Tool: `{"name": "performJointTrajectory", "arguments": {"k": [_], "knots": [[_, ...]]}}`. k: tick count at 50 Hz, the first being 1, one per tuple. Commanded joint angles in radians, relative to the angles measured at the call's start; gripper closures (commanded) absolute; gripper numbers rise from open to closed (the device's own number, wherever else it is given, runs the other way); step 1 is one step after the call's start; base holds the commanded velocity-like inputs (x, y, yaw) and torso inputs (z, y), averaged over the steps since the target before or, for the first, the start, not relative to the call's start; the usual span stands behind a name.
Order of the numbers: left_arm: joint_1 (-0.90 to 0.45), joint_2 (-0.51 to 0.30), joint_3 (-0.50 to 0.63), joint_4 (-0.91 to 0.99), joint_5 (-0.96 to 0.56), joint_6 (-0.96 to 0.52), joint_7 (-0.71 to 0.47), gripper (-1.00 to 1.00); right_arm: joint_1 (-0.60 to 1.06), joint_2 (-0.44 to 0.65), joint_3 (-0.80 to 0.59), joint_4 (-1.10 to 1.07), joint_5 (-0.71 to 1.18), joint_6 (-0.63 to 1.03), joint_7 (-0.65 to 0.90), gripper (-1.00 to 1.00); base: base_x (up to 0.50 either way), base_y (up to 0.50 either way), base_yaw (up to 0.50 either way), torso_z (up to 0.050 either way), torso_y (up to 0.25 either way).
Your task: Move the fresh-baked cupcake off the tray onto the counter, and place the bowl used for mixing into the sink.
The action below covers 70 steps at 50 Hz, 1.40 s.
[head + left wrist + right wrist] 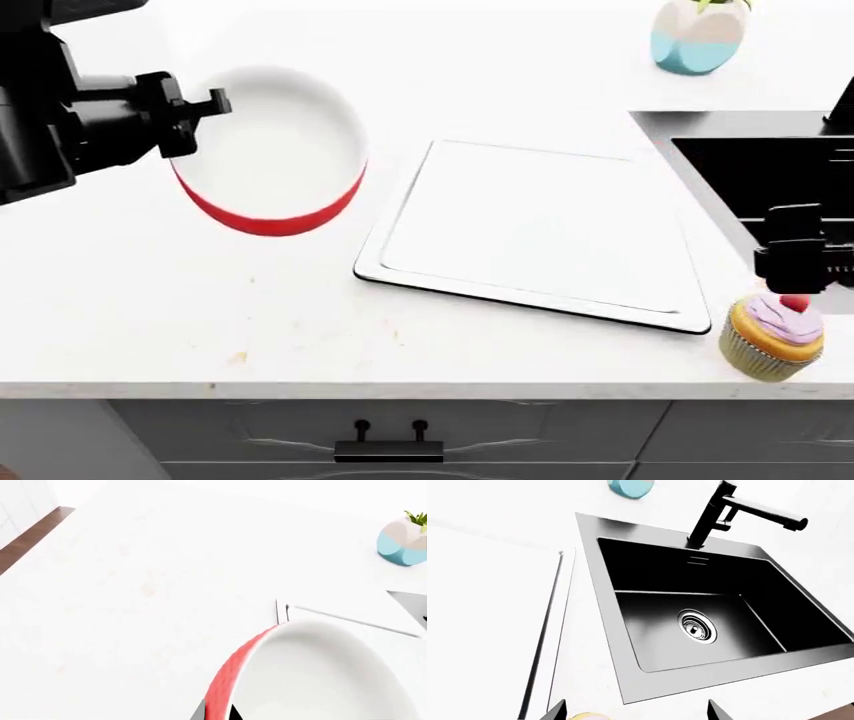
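My left gripper (200,105) is shut on the left rim of the red bowl (271,150), which is tilted over the counter (134,300) left of the tray. In the left wrist view the red rim (227,680) runs between my fingers (198,714). The silver tray (534,225) lies empty. The cupcake (771,338) stands on the counter just right of the tray's front corner. Directly above it my right gripper (798,250) hangs open; its wrist view shows only the cupcake's top edge (587,716) between wide-apart fingertips (557,712). The black sink (694,610) lies beyond.
A white-and-teal vase (697,35) with a plant stands at the back, left of the sink (774,160). The black tap (727,510) rises behind the basin, with a round drain (697,626) in its floor. The counter's front edge runs close to the cupcake.
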Motion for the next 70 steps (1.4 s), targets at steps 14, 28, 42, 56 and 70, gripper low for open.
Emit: {"name": "performJointTrajectory", "arguments": {"k": [14,28,42,56,70], "knots": [[-0.136,0.019,-0.008,-0.04,-0.032,-0.038,-0.041,1.0,0.228,0.009,0.003,0.0,0.175,0.111,0.169,-1.0,0.0,0.0,0.0,0.001,0.001],[-0.24,0.062,-0.007,-0.099,-0.065,-0.055,-0.073,1.0,0.183,0.067,0.006,-0.058,0.158,0.045,0.135,-1.0,0.0,-0.45,0.0,0.0,0.001],[-0.253,0.07,-0.008,-0.097,-0.076,-0.05,-0.072,1.0,0.167,0.083,0.002,-0.075,0.135,0.013,0.107,-1.0,0.0,-0.5,0.0,0.0,0.0],[-0.244,0.072,-0.011,-0.086,-0.087,-0.039,-0.076,1.0,0.157,0.097,0.0,-0.085,0.122,-0.002,0.089,-1.0,0.0,-0.5,0.0,0.001,0.001],[-0.237,0.079,-0.01,-0.08,-0.082,-0.024,-0.07,1.0,0.141,0.095,-0.006,-0.091,0.103,-0.021,0.074,-1.0,0.0,-0.5,0.0,0.0,0.001]]}}
